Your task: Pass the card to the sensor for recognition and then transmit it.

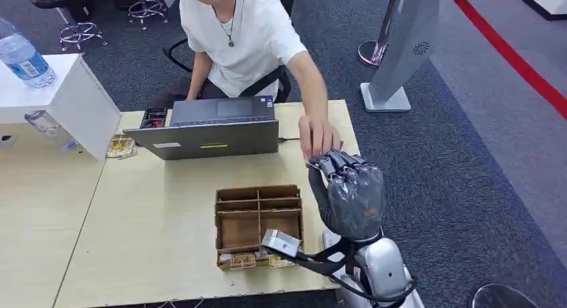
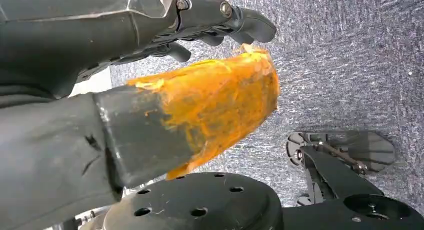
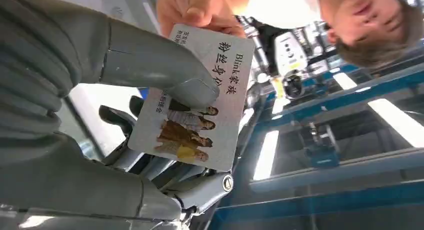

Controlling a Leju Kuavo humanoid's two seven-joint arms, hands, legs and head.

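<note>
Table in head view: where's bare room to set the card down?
Free: the bare table left of the cardboard organizer, and the strip between it and the laptop. Crowded: the right edge, where the right robot hand meets the person's hand.

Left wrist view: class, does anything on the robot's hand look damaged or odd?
Yes. The left hand has a thumb smeared with ragged, patchy orange coating, which looks worn or peeling against its grey base.

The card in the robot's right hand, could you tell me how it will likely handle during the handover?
The card looks flat and unbent under the thumb, so probably stiff. Its glossy face may slip. The person's hand already grips its far edge.
</note>
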